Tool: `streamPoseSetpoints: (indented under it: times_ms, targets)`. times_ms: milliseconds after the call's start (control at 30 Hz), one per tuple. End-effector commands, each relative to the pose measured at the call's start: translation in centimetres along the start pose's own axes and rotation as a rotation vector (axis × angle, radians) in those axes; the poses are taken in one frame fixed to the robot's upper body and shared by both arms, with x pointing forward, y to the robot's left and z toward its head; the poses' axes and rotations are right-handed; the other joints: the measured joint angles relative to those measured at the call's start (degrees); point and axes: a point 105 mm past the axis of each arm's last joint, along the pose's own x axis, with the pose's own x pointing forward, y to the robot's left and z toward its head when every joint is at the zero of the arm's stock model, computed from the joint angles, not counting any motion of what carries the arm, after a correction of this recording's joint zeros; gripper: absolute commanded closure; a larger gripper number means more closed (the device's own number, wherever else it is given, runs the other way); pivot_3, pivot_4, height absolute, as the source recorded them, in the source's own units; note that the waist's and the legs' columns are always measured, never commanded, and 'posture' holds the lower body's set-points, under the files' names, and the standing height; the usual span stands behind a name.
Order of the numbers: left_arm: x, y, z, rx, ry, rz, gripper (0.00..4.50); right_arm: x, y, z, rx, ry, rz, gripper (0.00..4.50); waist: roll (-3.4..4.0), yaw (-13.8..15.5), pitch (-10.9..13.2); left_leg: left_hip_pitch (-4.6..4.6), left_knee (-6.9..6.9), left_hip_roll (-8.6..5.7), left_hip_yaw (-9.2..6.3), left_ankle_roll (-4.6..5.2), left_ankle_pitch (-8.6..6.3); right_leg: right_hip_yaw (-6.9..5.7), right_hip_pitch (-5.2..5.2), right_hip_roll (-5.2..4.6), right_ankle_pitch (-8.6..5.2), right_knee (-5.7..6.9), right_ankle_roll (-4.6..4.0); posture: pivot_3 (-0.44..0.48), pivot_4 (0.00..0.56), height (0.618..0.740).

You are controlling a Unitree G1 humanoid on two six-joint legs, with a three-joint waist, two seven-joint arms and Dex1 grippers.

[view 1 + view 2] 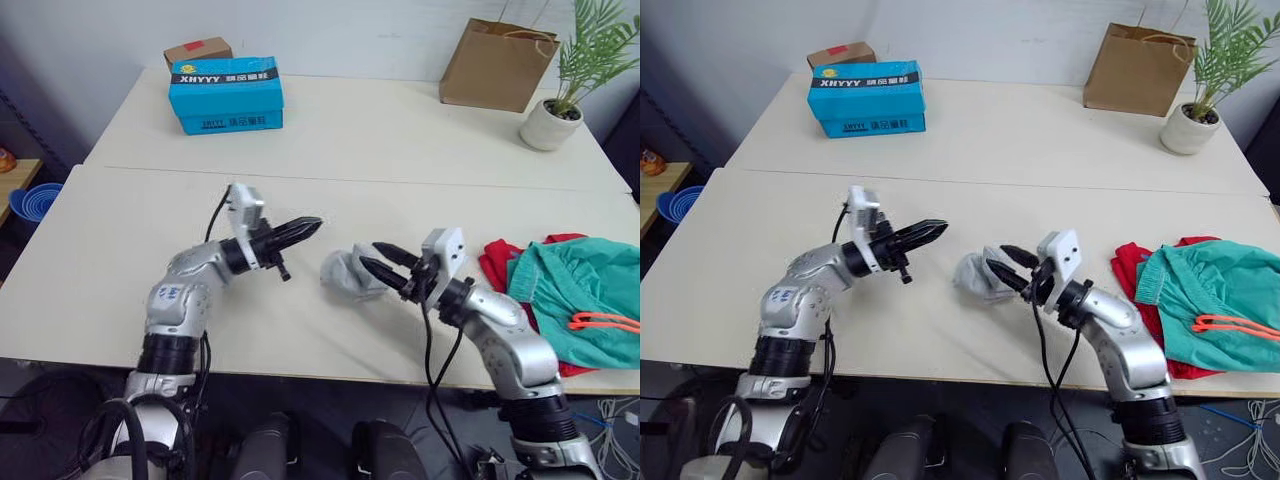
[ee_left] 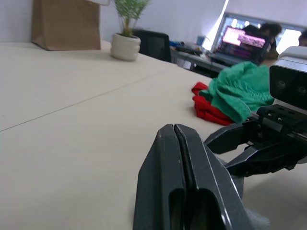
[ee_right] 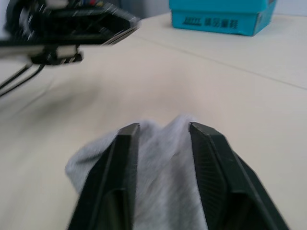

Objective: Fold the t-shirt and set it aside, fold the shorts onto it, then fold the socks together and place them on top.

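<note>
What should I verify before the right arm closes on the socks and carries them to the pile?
1. Right gripper open, one finger either side of the socks: ok.
2. Both socks gathered between them: cannot tell, they read as one grey bundle.
3. Left gripper shut, beside the socks without touching: ok.
4. Shorts lying on the t-shirt: ok.
5. Shorts folded flat enough to take the socks: not ok, they look rumpled.

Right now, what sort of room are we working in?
Probably an office or lab: pale tables pushed together, a laptop lit on a desk beyond, an office chair, and a potted plant.
</note>
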Motion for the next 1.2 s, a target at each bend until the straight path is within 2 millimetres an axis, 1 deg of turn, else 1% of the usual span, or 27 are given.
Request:
streamPoseSetpoints:
  times_ms: [33, 67, 100, 167, 267, 333, 400, 567, 667, 700, 767, 833, 867, 933, 1000, 1067, 1133, 1167, 1200]
  targets:
    - [3.1, -0.8, 0.8, 0.028, 0.020, -0.080, 4.50, 0.6, 2.1, -1.0, -0.076, 0.003, 0.079, 4.06, -0.02, 0.08, 0.01, 0.00, 0.03, 0.01, 0.00, 0.01, 0.00, -0.06, -0.01, 0.02, 0.00, -0.02, 0.00, 0.000, 0.150, 0.740]
    - [3.9, -1.1, 0.2, 0.042, 0.050, -0.103, 4.50, 0.8, 2.4, -1.3, -0.069, 0.002, 0.080, 4.42, -0.03, 0.10, 0.01, 0.00, 0.03, 0.00, -0.01, 0.04, 0.02, -0.11, 0.02, 0.01, 0.00, -0.03, 0.01, 0.000, 0.150, 0.740]
    - [4.5, -1.5, -0.7, 0.052, 0.092, -0.127, 4.50, 1.1, 2.6, -1.6, -0.055, 0.004, 0.079, 4.47, -0.02, 0.03, 0.01, 0.00, 0.07, 0.00, -0.01, 0.04, 0.03, -0.16, 0.03, 0.01, 0.00, -0.05, 0.01, 0.000, 0.150, 0.740]
    - [5.0, -1.7, -1.8, 0.053, 0.128, -0.131, 4.50, 1.5, 3.1, -2.0, -0.038, 0.015, 0.096, 4.47, -0.02, -0.28, 0.01, 0.02, 0.08, 0.00, 0.00, 0.04, 0.03, -0.18, 0.03, 0.00, 0.01, -0.04, 0.02, 0.000, 0.150, 0.740]
    - [5.4, -1.4, -2.5, -0.005, 0.125, -0.099, 4.50, 1.9, 3.8, -2.6, -0.028, 0.050, 0.127, 4.47, -0.02, -0.34, 0.02, 0.06, 0.08, 0.12, 0.03, -0.05, 0.09, -0.16, 0.00, 0.04, 0.00, -0.02, 0.01, 0.000, 0.150, 0.740]
    - [5.2, -1.6, -3.9, 0.009, 0.175, -0.103, 4.50, 2.4, 3.9, -2.8, -0.029, 0.062, 0.125, 4.47, -0.02, -0.28, 0.02, 0.06, 0.09, 0.23, -0.04, -0.15, 0.14, -0.15, -0.01, -0.07, -0.02, -0.01, -0.04, 0.000, 0.150, 0.740]
    - [4.9, -1.6, -4.7, 0.038, 0.208, -0.103, 4.50, 2.8, 3.7, -2.7, -0.027, 0.061, 0.115, 4.47, -0.01, -0.29, 0.02, 0.07, 0.08, 0.29, -0.08, -0.21, 0.17, -0.15, -0.01, -0.05, -0.03, 0.01, -0.08, 0.000, 0.150, 0.740]
    - [3.8, -1.5, -4.7, 0.023, 0.172, -0.095, 4.50, 2.9, 3.2, -2.5, 0.004, 0.067, 0.093, 4.47, -0.01, -0.21, 0.02, 0.07, 0.08, 0.25, -0.11, -0.21, 0.16, -0.05, 0.00, -0.15, -0.03, 0.01, -0.09, 0.000, 0.150, 0.740]
    - [3.2, -1.9, -4.5, 0.014, 0.142, -0.104, 4.50, 2.7, 2.5, -1.9, 0.065, 0.056, 0.069, 4.47, -0.01, -0.21, 0.02, 0.07, 0.08, 0.23, -0.13, -0.21, 0.16, 0.14, 0.00, -0.16, -0.03, 0.02, -0.09, 0.000, 0.150, 0.740]
    - [3.0, -1.8, -4.8, 0.007, 0.156, -0.093, 4.50, 2.7, 2.4, -1.6, 0.080, 0.045, 0.069, 4.47, -0.01, -0.16, 0.02, 0.07, 0.09, 0.23, -0.13, -0.21, 0.16, 0.16, 0.01, -0.17, -0.03, 0.01, -0.09, 0.000, 0.150, 0.740]
    - [2.8, -1.6, -5.4, 0.011, 0.174, -0.078, 4.50, 2.4, 2.6, -1.0, 0.112, 0.033, 0.107, 4.09, -0.01, -0.08, 0.02, 0.07, 0.09, 0.19, -0.16, -0.20, 0.16, 0.15, 0.02, -0.22, -0.03, 0.01, -0.09, 0.000, 0.150, 0.740]
    - [2.9, -1.7, -5.5, -0.007, 0.166, -0.073, 4.50, 2.2, 2.7, -0.6, 0.090, 0.030, 0.124, 3.67, -0.01, -0.09, 0.02, 0.07, 0.08, 0.15, -0.16, -0.16, 0.13, 0.15, 0.02, -0.25, -0.03, 0.01, -0.09, 0.000, 0.150, 0.740]
    - [2.9, -1.6, -5.6, -0.012, 0.164, -0.068, 4.50, 2.0, 3.1, -0.2, 0.088, 0.029, 0.153, 3.24, -0.01, -0.09, 0.02, 0.07, 0.08, 0.15, -0.17, -0.16, 0.13, 0.14, 0.02, -0.25, -0.03, 0.02, -0.09, 0.000, 0.150, 0.740]
    - [3.0, -1.6, -5.8, -0.013, 0.165, -0.063, 4.50, 1.6, 3.3, 0.8, 0.096, 0.011, 0.181, 2.58, -0.01, -0.08, 0.02, 0.07, 0.07, 0.14, -0.17, -0.15, 0.12, 0.13, 0.01, -0.26, -0.03, 0.02, -0.09, 0.000, 0.150, 0.740]
    - [3.0, -1.5, -5.9, -0.014, 0.166, -0.061, 4.50, 1.3, 3.6, 1.5, 0.097, 0.009, 0.205, 1.94, -0.01, -0.09, 0.02, 0.06, 0.06, 0.14, -0.17, -0.14, 0.12, 0.12, 0.01, -0.26, -0.03, 0.00, -0.09, 0.000, 0.150, 0.740]
    - [2.9, -1.4, -6.1, -0.022, 0.164, -0.051, 4.50, 0.7, 3.8, 2.4, 0.102, -0.007, 0.236, 1.94, -0.01, -0.06, 0.02, 0.06, 0.05, 0.14, -0.17, -0.14, 0.11, 0.12, 0.01, -0.27, -0.03, 0.01, -0.09, 0.000, 0.150, 0.740]
    - [2.7, -1.3, -6.4, -0.030, 0.167, -0.045, 4.50, 0.3, 3.5, 2.7, 0.120, -0.021, 0.226, 1.94, -0.01, -0.04, 0.02, 0.06, 0.06, 0.14, -0.17, -0.14, 0.11, 0.10, 0.01, -0.27, -0.03, 0.00, -0.09, 0.000, 0.150, 0.740]
    - [2.7, -1.3, -6.5, -0.031, 0.169, -0.045, 4.50, 0.3, 3.2, 2.4, 0.116, -0.011, 0.213, 2.38, -0.01, -0.04, 0.02, 0.06, 0.06, 0.14, -0.18, -0.14, 0.11, 0.09, 0.02, -0.26, -0.03, 0.00, -0.09, 0.000, 0.150, 0.740]
    - [2.7, -1.3, -6.6, -0.034, 0.171, -0.045, 4.50, 0.3, 2.9, 2.0, 0.101, 0.003, 0.199, 2.66, -0.02, -0.04, 0.02, 0.06, 0.06, 0.14, -0.18, -0.14, 0.11, 0.08, 0.02, -0.26, -0.03, 0.00, -0.09, 0.000, 0.150, 0.740]
